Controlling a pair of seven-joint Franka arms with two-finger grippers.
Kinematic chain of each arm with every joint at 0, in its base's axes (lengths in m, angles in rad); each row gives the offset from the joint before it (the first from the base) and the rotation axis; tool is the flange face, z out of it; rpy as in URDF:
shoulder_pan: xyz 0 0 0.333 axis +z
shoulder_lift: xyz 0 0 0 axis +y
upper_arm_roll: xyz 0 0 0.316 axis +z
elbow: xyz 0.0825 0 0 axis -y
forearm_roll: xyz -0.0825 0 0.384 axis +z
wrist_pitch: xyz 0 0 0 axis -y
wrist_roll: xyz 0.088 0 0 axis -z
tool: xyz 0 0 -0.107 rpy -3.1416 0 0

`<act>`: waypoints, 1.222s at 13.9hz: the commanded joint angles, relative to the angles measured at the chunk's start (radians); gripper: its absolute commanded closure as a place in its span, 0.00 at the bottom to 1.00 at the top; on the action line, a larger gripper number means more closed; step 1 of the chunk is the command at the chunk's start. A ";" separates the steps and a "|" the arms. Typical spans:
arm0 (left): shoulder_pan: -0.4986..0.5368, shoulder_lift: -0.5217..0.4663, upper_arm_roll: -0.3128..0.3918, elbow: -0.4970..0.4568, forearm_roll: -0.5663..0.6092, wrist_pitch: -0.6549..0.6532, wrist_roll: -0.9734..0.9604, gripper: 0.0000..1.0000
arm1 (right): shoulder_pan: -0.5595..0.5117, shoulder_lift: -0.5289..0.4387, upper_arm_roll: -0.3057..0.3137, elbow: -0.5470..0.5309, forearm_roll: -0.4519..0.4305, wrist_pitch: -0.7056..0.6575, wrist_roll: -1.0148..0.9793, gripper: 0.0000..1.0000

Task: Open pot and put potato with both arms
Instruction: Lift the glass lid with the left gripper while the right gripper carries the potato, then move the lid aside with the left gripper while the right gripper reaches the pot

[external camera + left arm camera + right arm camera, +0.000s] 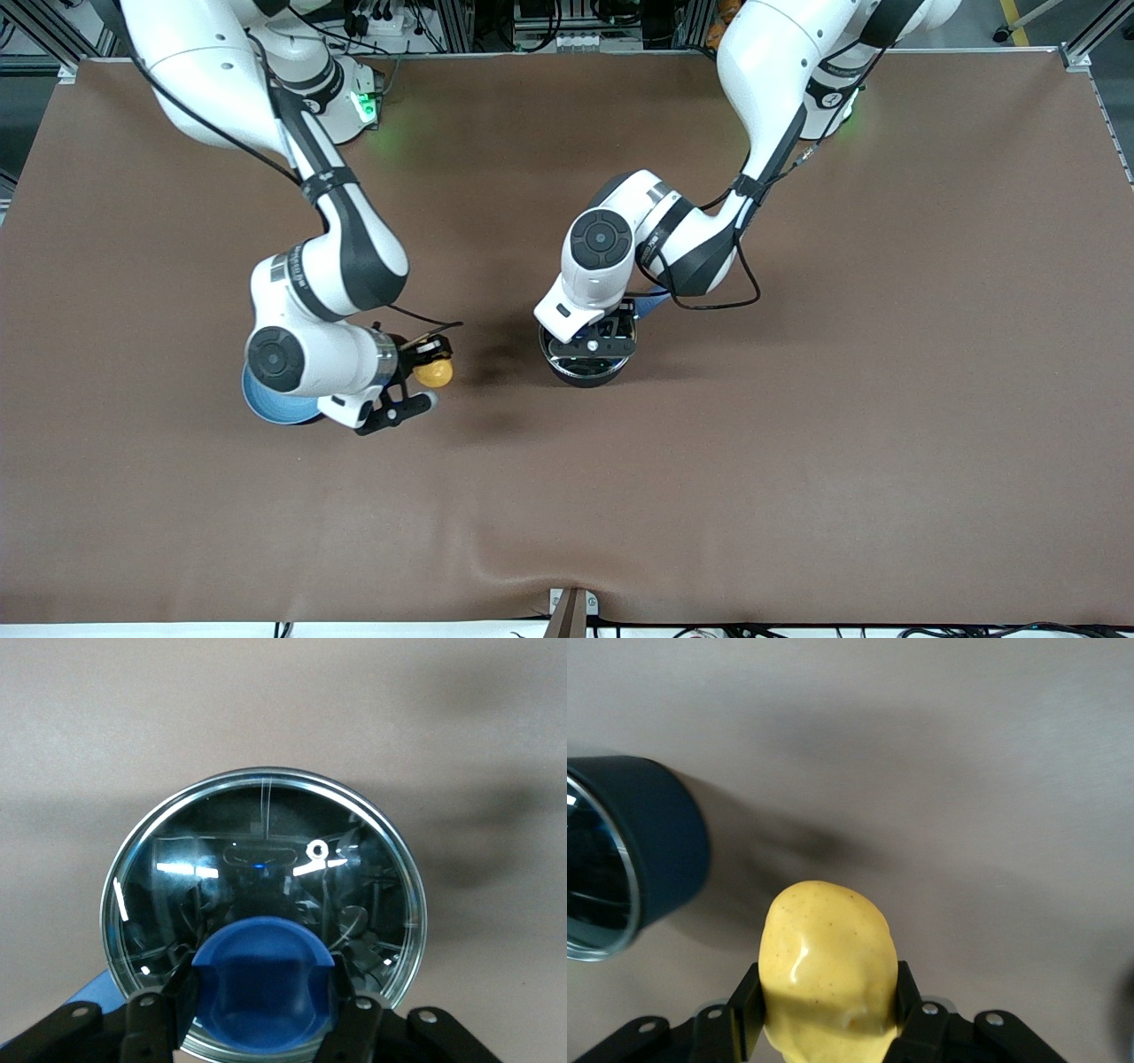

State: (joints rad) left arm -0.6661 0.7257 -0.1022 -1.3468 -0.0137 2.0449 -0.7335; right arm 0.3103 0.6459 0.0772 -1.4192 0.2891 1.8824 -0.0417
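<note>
The pot (pixel 582 368) stood mid-table (pixel 797 399), glass lid (pixel 263 912) seated on it. The left claw (pixel 263 1010) was down on the lid, clenched on its blue knob (pixel 263 979) (fingers pressed to either side). The right claw (pixel 828 1014) hung over the table beside a light-blue plate (pixel 270 403), toward the right arm's end, grasping the potato (pixel 827 970) clear of the surface.

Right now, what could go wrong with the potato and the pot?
The lid is on the pot, so the potato cannot go in yet. The left gripper pinches only the lid's blue knob; it might slip when lifted. The right gripper holds the potato above the table; it could drop.
</note>
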 commanded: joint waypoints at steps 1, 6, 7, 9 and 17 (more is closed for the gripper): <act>-0.001 -0.055 0.002 0.005 -0.002 -0.061 0.003 1.00 | 0.010 -0.026 -0.007 -0.020 0.082 0.003 0.039 1.00; 0.038 -0.181 0.007 0.003 -0.008 -0.149 0.008 1.00 | 0.065 -0.038 -0.005 -0.020 0.085 0.030 0.215 1.00; 0.092 -0.201 0.006 0.000 -0.002 -0.161 0.035 1.00 | 0.085 -0.038 -0.005 -0.021 0.085 0.050 0.250 1.00; 0.181 -0.232 0.006 -0.014 -0.003 -0.198 0.173 1.00 | 0.151 -0.034 -0.007 -0.023 0.084 0.107 0.325 1.00; 0.492 -0.302 -0.004 -0.097 -0.005 -0.215 0.615 1.00 | 0.394 0.029 -0.017 -0.033 -0.031 0.421 0.581 1.00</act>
State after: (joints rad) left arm -0.2276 0.4591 -0.0911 -1.3940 -0.0134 1.8341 -0.1955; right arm 0.6669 0.6529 0.0739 -1.4454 0.3237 2.2406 0.4769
